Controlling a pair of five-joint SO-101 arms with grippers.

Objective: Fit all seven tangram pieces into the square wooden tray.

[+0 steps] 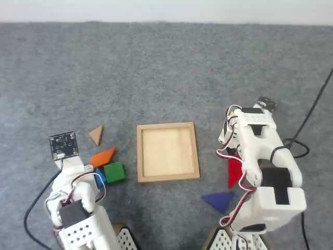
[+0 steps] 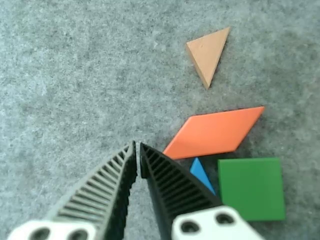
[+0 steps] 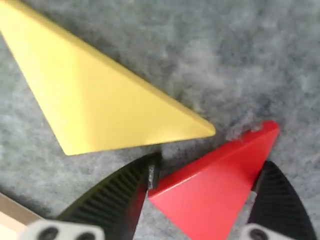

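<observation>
The square wooden tray (image 1: 167,126) lies empty in the middle of the grey mat. To its left are a tan triangle (image 1: 96,134), an orange parallelogram (image 1: 102,157), a green square (image 1: 114,172) and a small blue triangle (image 1: 100,176). My left gripper (image 2: 137,147) is shut on nothing, its tips just beside the orange parallelogram (image 2: 215,132). Right of the tray, my right gripper (image 3: 207,170) is shut on a red triangle (image 3: 215,190), one finger against each side. A yellow triangle (image 3: 95,97) lies just beyond it. A dark blue triangle (image 1: 219,199) lies nearer the arm bases.
The right arm (image 1: 260,156) hangs over the red triangle (image 1: 235,171) and hides the mat around it. A black cable (image 1: 312,112) runs along the right edge. Open mat stretches behind the tray. A strip of pale wood (image 3: 7,212) shows beside the right gripper.
</observation>
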